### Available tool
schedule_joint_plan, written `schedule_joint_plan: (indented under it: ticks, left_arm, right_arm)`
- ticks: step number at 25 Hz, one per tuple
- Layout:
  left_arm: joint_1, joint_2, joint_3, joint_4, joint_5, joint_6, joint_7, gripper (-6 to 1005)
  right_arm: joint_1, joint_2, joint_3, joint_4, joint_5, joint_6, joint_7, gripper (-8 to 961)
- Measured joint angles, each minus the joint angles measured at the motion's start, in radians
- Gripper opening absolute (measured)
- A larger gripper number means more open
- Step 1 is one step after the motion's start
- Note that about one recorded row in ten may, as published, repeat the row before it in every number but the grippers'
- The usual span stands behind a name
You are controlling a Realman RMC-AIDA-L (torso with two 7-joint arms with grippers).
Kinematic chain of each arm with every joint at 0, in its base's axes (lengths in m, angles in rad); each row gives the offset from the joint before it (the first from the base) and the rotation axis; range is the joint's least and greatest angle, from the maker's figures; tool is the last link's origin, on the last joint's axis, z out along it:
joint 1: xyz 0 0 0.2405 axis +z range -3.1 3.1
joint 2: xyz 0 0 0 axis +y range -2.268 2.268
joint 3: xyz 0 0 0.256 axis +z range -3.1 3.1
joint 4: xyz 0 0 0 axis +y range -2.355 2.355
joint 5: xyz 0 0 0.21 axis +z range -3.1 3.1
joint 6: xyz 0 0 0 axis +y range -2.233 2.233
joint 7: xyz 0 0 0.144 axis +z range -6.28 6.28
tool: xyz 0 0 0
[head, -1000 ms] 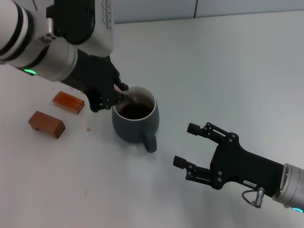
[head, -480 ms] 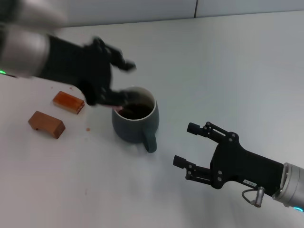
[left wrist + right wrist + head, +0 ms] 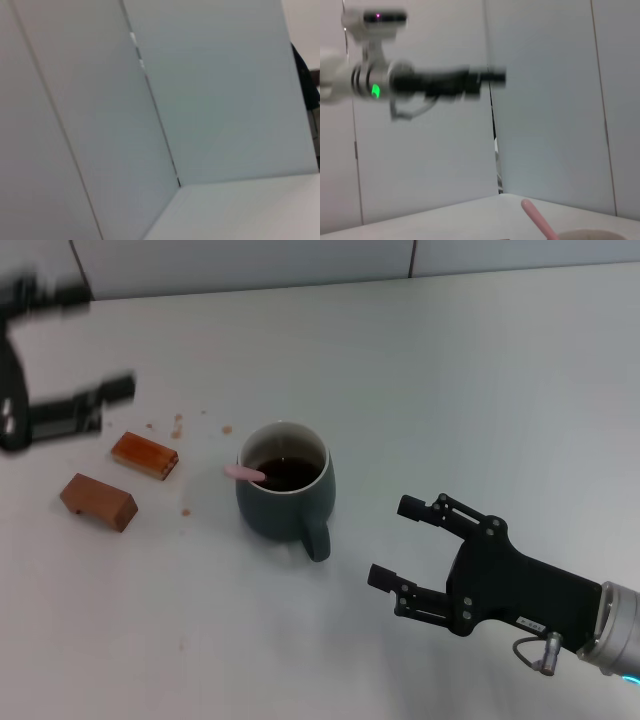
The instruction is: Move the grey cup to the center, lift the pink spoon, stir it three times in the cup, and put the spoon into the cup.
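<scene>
The grey cup (image 3: pixel 285 494) stands near the middle of the white table (image 3: pixel 480 390), handle turned toward the robot, dark liquid inside. The pink spoon (image 3: pixel 245 473) rests in it, its bowl under the liquid and its pale handle leaning out over the rim on the robot's left; the right wrist view shows that handle (image 3: pixel 538 218) sticking up above the rim. By this layout the task looks essentially finished, and the step in hand is the retreat. The left gripper (image 3: pixel 62 360) is high at the far left edge of the head view, blurred, its fingers spread and holding nothing, well clear of the cup. The right gripper (image 3: pixel 405 553) hangs low to the right of the cup, fingers also apart and empty. To finish well, the left arm should go up and away from the two brown blocks (image 3: pixel 120 477) and the drops (image 3: pixel 180 424) on the table beside them, without swinging over the spoon's handle, since a brush there could flip the spoon out or tip liquid over the rim.
</scene>
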Motion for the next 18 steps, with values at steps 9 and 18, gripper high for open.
schedule_joint_plan:
  ticks: [9,18]
  left_arm:
    - [0.046,0.001,-0.022,-0.562,0.01,0.027,0.383,814]
    - [0.025,0.0,-0.018,-0.743,0.034,-0.028,0.503,814]
  right_arm:
    - [-0.002,-0.002,0.002,-0.004,0.002,-0.01,0.001,835]
    - [0.002,-0.002,0.003,-0.006,0.003,-0.011,0.002,835]
